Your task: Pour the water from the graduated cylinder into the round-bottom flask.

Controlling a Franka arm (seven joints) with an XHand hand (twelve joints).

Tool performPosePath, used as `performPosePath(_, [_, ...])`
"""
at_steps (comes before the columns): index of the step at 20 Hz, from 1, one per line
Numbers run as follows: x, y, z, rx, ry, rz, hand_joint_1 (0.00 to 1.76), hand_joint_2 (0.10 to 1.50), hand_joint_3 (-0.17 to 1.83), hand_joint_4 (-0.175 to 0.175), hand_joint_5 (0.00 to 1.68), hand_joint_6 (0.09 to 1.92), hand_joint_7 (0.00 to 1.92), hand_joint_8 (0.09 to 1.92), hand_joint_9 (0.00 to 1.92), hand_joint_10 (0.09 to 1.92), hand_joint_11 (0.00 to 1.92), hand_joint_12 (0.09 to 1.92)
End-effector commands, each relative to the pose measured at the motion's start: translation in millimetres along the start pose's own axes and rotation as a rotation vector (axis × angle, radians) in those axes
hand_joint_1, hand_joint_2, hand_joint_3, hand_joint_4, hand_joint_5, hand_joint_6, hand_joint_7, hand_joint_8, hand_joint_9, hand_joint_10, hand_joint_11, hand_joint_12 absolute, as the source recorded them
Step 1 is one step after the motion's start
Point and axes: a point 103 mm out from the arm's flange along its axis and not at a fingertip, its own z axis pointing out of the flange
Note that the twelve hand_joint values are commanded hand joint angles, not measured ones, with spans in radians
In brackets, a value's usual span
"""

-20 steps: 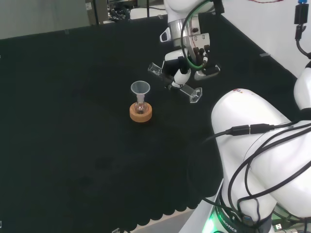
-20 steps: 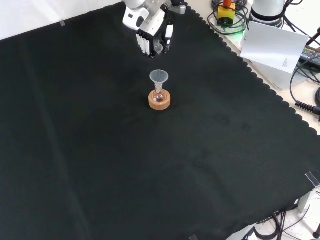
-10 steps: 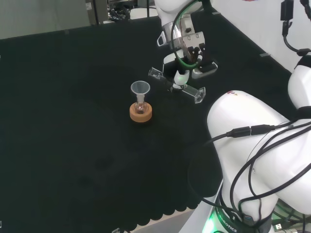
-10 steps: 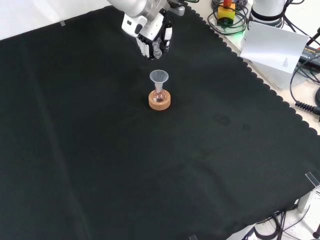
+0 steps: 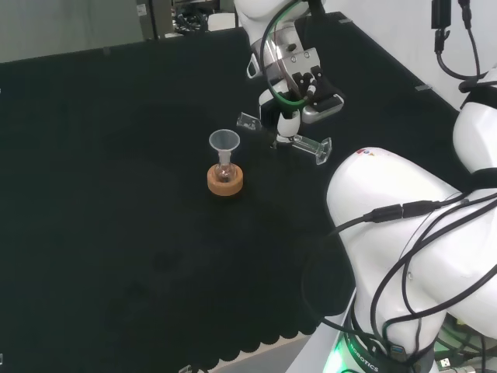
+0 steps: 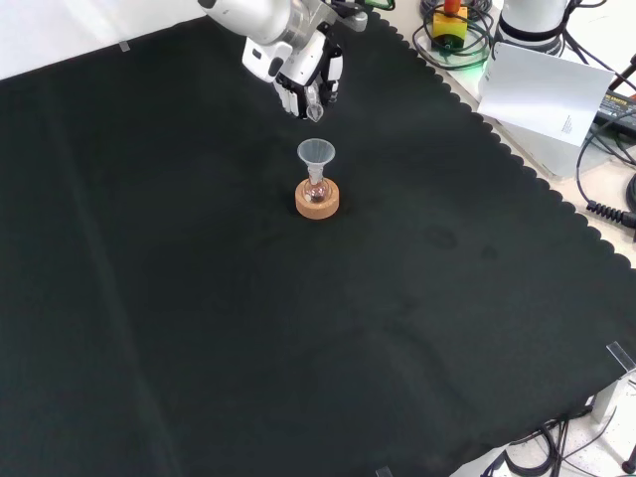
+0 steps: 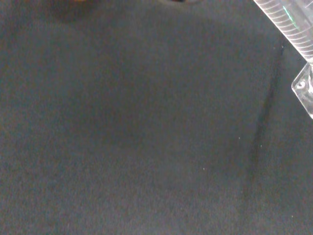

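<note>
I have the hand [image 5: 289, 116] wrapped around the graduated cylinder [image 5: 307, 145], fingers curled on its barrel. In the head view the cylinder lies almost level above the cloth, its mouth end pointing left toward the funnel [image 5: 224, 141] and its flat base out to the right. The mouth sits just right of the funnel rim and apart from it.

The funnel stands in the neck of the round-bottom flask [image 5: 225, 172], which rests upright in a cork ring [image 5: 225, 183] on the black cloth [image 5: 116, 194]. Around the flask the cloth is bare on every side I can see. In the head view my own white arm links [image 5: 404, 225] bulk up the near right, with black cables draped across them, though they stay clear of the flask and hand.

The front view puts the hand [image 6: 306, 81] directly beyond the funnel [image 6: 316, 152], so the gap I read from the head view runs in depth here; the cylinder is hard to pick out against the fingers. The wrist view gives me the cylinder's graduation marks [image 7: 288, 27] and a corner of its clear base [image 7: 304, 90] over dark cloth. I cannot tell the water level from any view.
</note>
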Motion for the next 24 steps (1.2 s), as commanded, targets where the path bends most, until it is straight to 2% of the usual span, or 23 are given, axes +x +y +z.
performPosePath(1, [4.1,0.2,-2.5,0.04,-0.029,0.02,1.49,1.11,0.0,-0.101,0.93,0.83,0.76,1.26,1.08,1.0,1.03,0.85])
performPosePath(13, [15.3,2.3,-8.8,0.103,-0.09,0.073,1.49,1.11,0.0,-0.1,0.93,0.83,0.76,1.26,1.08,1.0,1.04,0.85])
performPosePath(24, [16.2,-1.0,-14.2,0.18,-0.114,0.123,1.49,1.11,0.0,-0.098,0.92,0.83,0.76,1.26,1.08,1.0,1.04,0.85])
